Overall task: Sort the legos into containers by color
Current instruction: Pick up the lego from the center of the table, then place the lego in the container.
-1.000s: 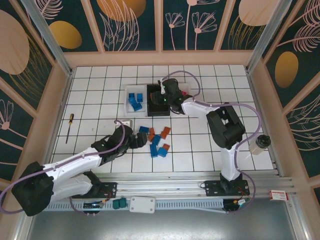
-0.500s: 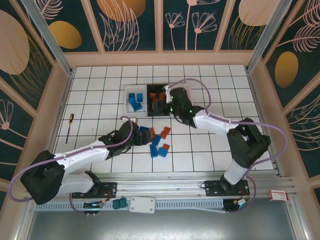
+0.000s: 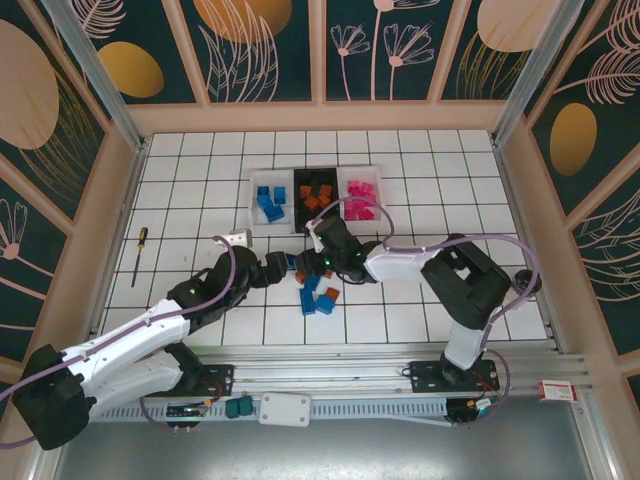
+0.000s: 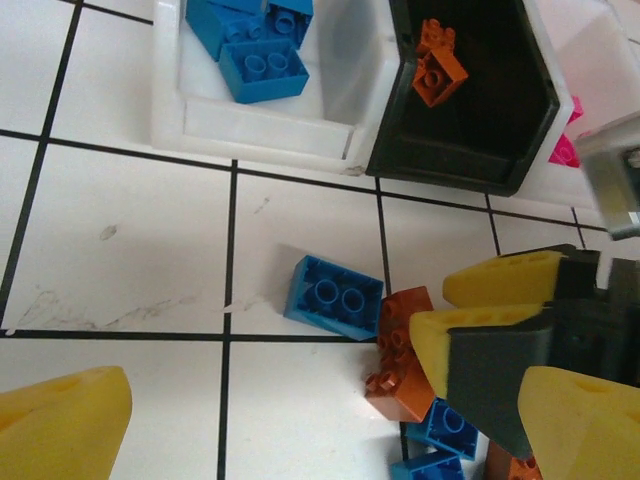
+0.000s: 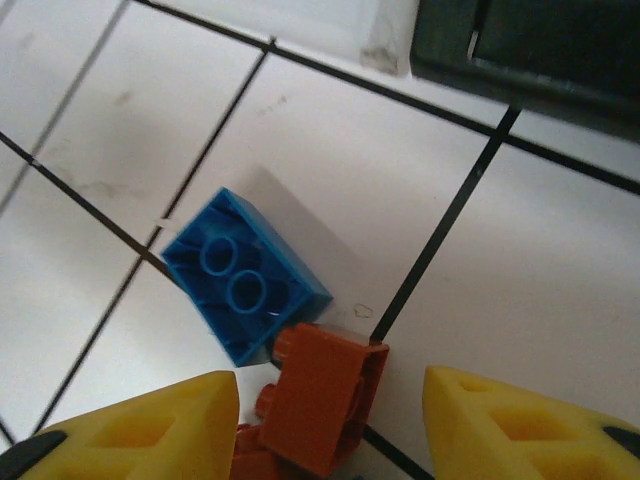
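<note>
Three joined containers hold sorted legos: blue ones in the left white tray (image 3: 262, 215), orange in the black tray (image 3: 300, 222), pink in the right white tray (image 3: 374, 178). Loose blue and orange legos (image 3: 318, 292) lie on the tiles in front of them. My right gripper (image 5: 335, 430) is open, its yellow fingers either side of an orange brick (image 5: 325, 400) without touching it. A blue brick (image 5: 240, 280) lies just beyond. My left gripper (image 4: 320, 430) is wide open beside the same pile, facing the blue brick (image 4: 333, 297) and the orange brick (image 4: 405, 355).
A screwdriver (image 3: 139, 255) lies on the tiles at the left. A white bottle (image 3: 520, 288) stands at the right edge. The near rail carries teal blocks (image 3: 238, 407) and a white box (image 3: 285, 408). Wooden walls enclose the floor.
My right gripper has come back from over the black tray to the loose pile. My left gripper has risen a little beside the pile and opened wider.
</note>
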